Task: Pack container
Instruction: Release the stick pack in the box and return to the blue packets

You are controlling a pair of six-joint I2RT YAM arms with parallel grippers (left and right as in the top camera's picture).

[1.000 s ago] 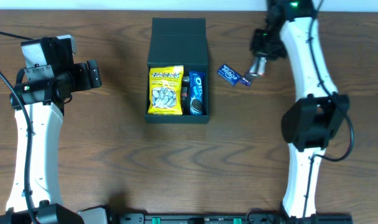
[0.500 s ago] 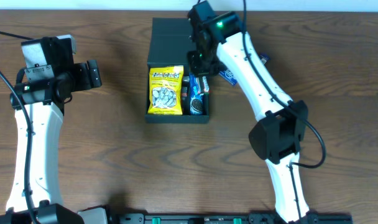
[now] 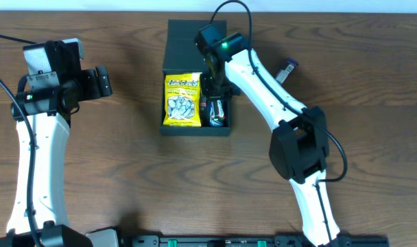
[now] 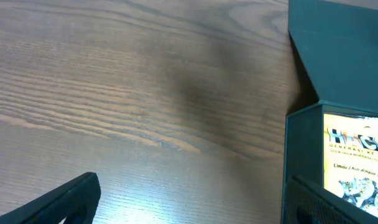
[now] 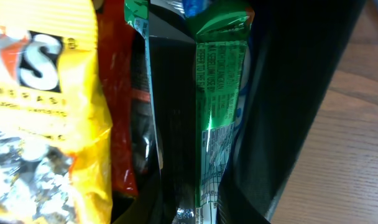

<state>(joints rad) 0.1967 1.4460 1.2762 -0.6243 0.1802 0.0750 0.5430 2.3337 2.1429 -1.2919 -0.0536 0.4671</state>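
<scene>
The dark grey-teal container (image 3: 195,129) lies open at the table's centre, its flap lid (image 3: 195,42) folded back. Inside lie a yellow snack packet (image 3: 182,101) and darker packets on the right. My right gripper (image 3: 215,88) reaches down into the container's right side. In the right wrist view the right gripper (image 5: 207,186) is shut on a thin green packet (image 5: 219,99), between a red packet (image 5: 119,124) and the container wall (image 5: 295,93). My left gripper (image 3: 103,82) is open and empty, left of the container. The left wrist view shows the left gripper (image 4: 195,208), the container (image 4: 301,149) and its lid (image 4: 338,50).
A small blue packet (image 3: 288,68) lies on the wooden table (image 3: 112,171) to the right of the right arm. The yellow packet (image 5: 40,93) fills the left of the right wrist view. Bare wood shows right of the container wall (image 5: 363,124).
The right arm has swung from the table's right side to over the container and lowered its gripper into the right side. The left arm has not moved.
</scene>
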